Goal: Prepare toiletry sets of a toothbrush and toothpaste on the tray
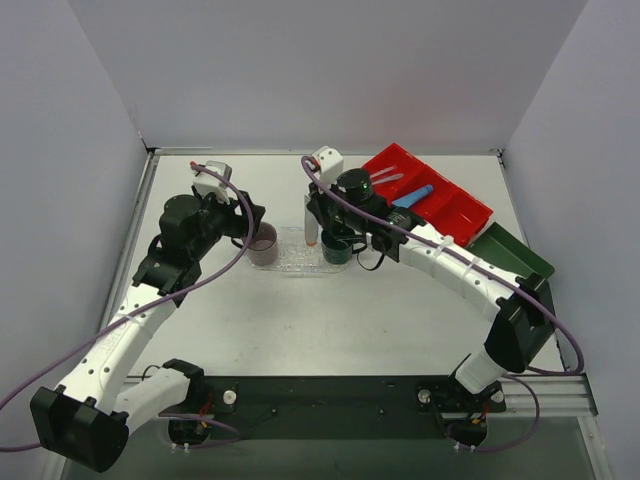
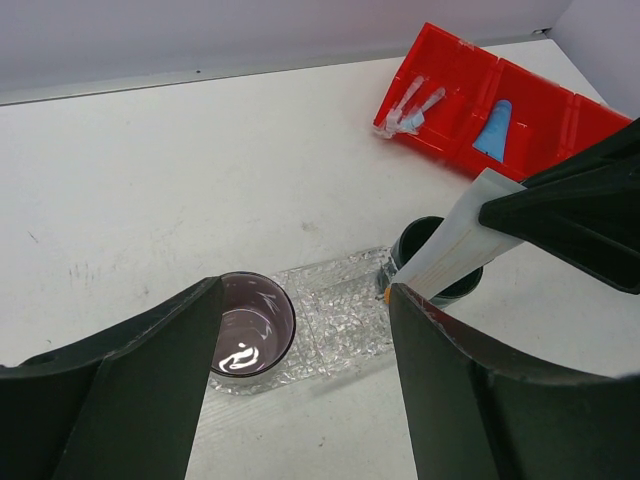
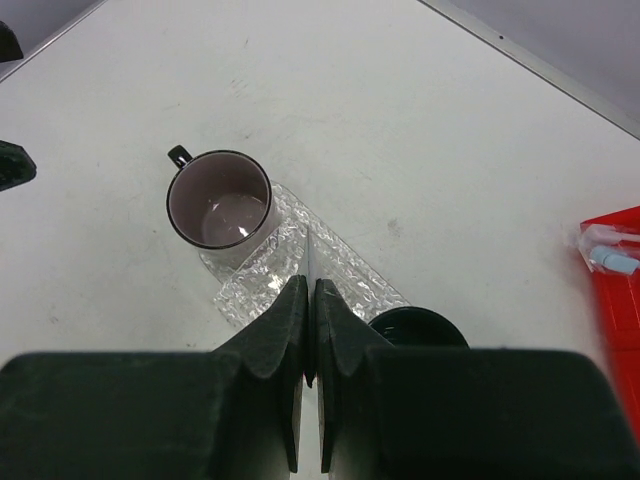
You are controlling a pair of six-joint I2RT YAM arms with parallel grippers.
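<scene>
- Currently I judge the step in hand to be delivering the toothpaste. My right hand (image 3: 311, 292) has its fingers pressed together on the flat end of the white tube (image 2: 452, 243), which hangs cap-down.
- Seen from above, the white tube hangs over the tray (image 2: 345, 310), between the mauve cup (image 1: 262, 244) at the tray's 9 o'clock end and the dark green mug (image 1: 337, 251) at its 3 o'clock end. I cannot tell whether the cap touches the tray.
- My left hand (image 2: 300, 300) is spread wide and grips nothing. It hovers at the mauve cup's 10 o'clock side with its fingers well above the cup's rim.
- The other set pieces lie in the red bin (image 1: 455, 205), at 2 o'clock from the tray: the blue tube (image 1: 413, 194) in one compartment and the wrapped toothbrushes (image 2: 408, 108) in the one next to it. I see no toothbrush on the tray, so I count the task as barely begun.
- Next I need to settle the white tube before letting go. It leans in the left wrist view, so I would bring it low over its spot on the tray and only then part the fingers.
- The mug's rim sits just beside the cap, so I must keep clear of it on the way down.
- After that comes a reach to the red bin for a toothbrush to pair with the white tube.
</scene>
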